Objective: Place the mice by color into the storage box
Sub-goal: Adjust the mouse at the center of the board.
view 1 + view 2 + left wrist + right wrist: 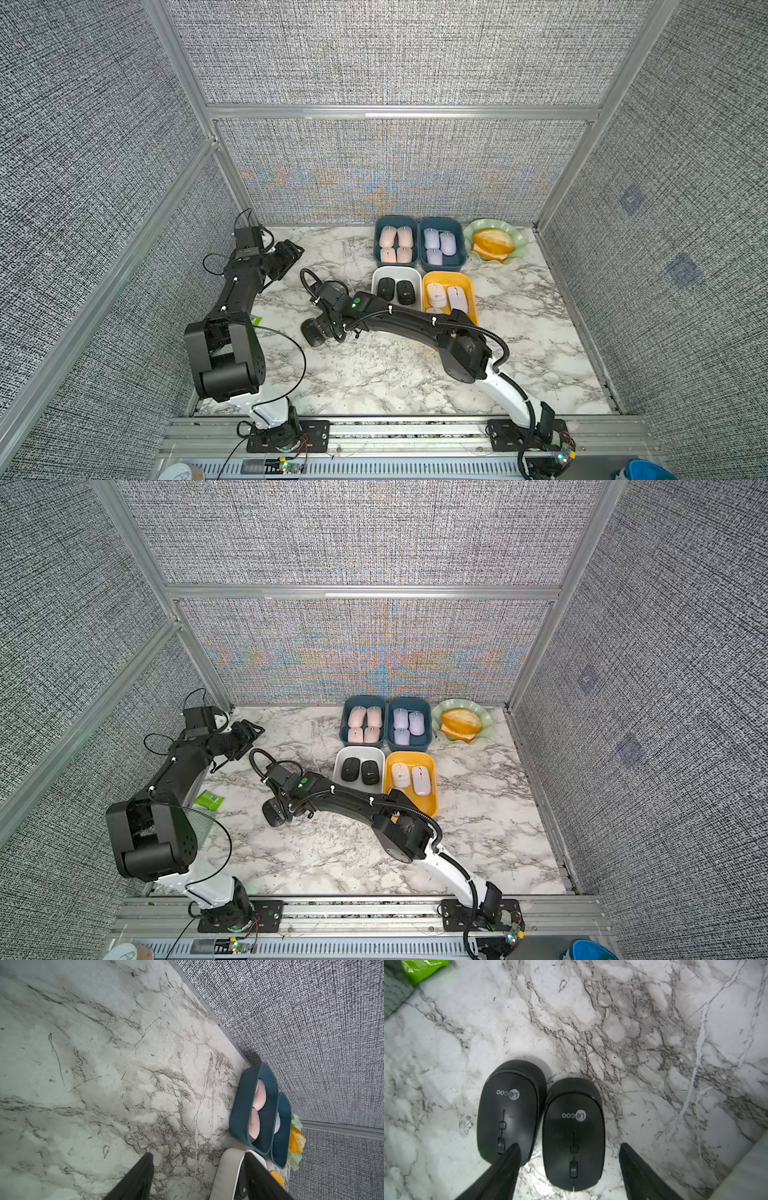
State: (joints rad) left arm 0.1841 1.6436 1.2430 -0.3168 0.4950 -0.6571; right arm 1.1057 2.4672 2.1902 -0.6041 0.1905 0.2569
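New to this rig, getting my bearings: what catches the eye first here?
Four bins cluster at the table's far edge, holding pink mice, lilac mice, black mice and white mice. Nearer, two loose black mice lie side by side on the marble, the open right gripper straddling one.

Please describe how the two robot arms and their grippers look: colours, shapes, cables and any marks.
The left arm and the right arm are built of black boxy links above a white lowest segment. White cable ties hold thin black cables along them. The right arm also carries a ribbed black hose and a green light. The right gripper has flat, black, tapering fingers.
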